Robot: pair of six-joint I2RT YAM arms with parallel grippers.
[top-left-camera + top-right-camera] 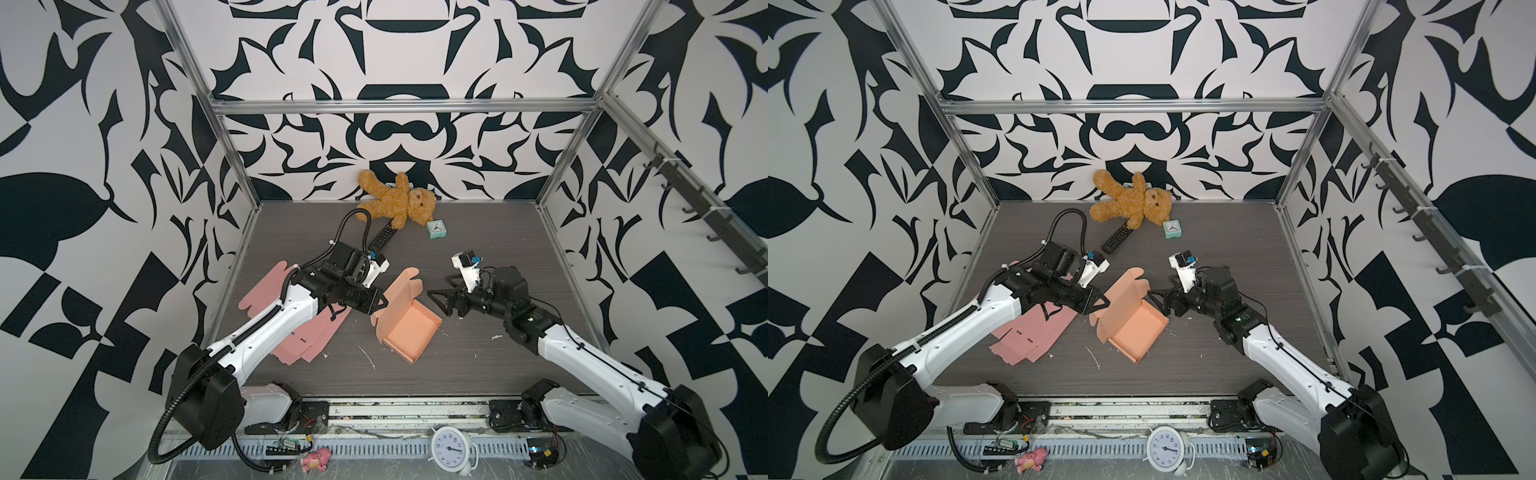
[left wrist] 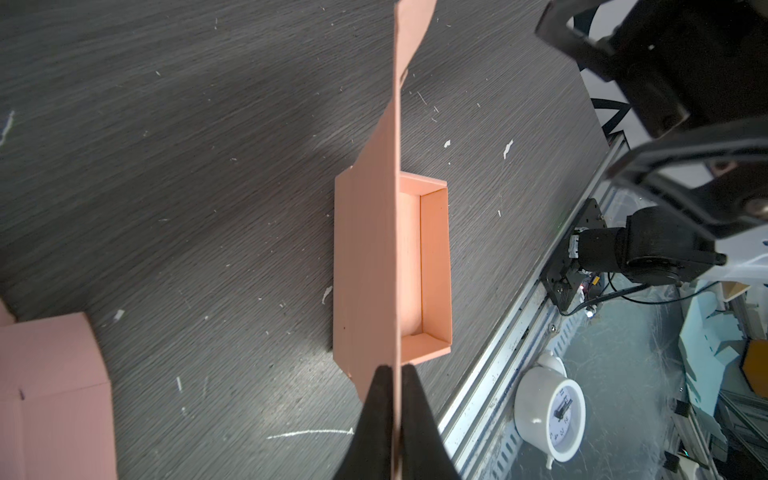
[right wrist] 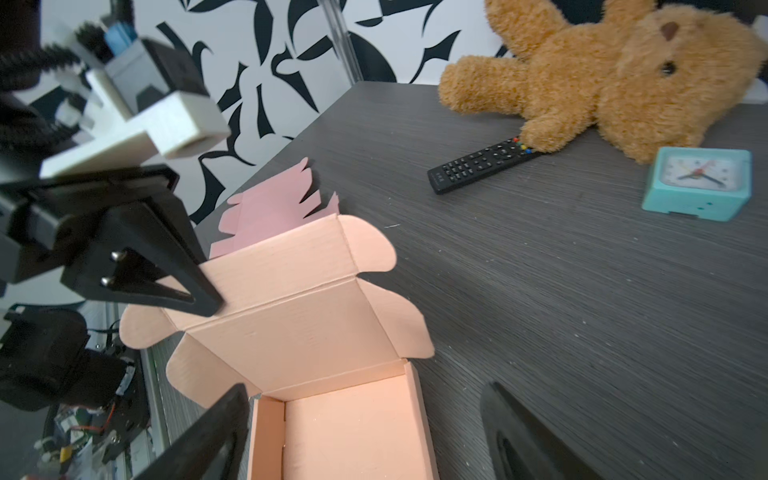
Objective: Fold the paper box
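We can read little writing. The pink flat sheets (image 1: 264,293) on the left have small dark slots cut in them. The white alarm clock (image 1: 453,451) at the front edge shows its hour numerals, turned sideways to us.

The left gripper (image 1: 384,305) has its jaws pressed together on the raised lid of the paper box (image 1: 411,330). The box's tray sits on the table (image 1: 498,249) between the arms. Just right of it, the right gripper (image 1: 437,301) has its jaws spread wide and holds nothing. No finger touches the tray.
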